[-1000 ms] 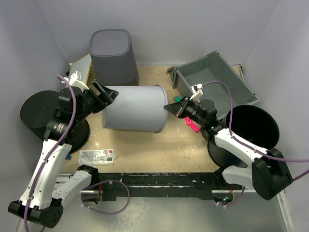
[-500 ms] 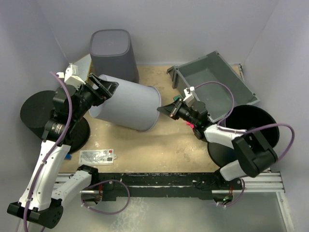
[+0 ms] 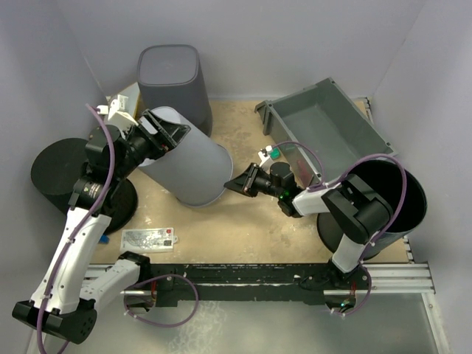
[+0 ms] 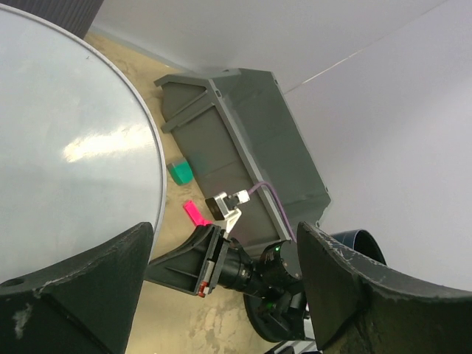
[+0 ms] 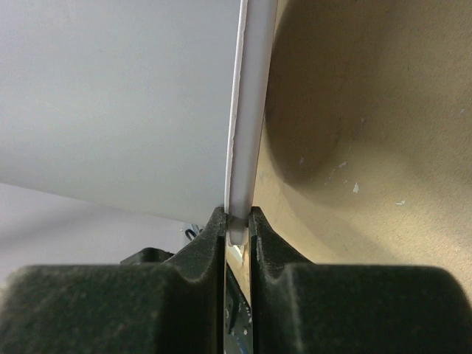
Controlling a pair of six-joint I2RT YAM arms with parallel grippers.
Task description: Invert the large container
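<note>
One large container, tilted mouth-down; I judge the flip over half done; right gripper pinches rim, left gripper spread wide at base.

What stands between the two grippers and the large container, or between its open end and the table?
Nothing visible does. The right gripper is shut on the rim of the large container, and the open left gripper sits at its base. The table under the tilted rim looks bare.
</note>
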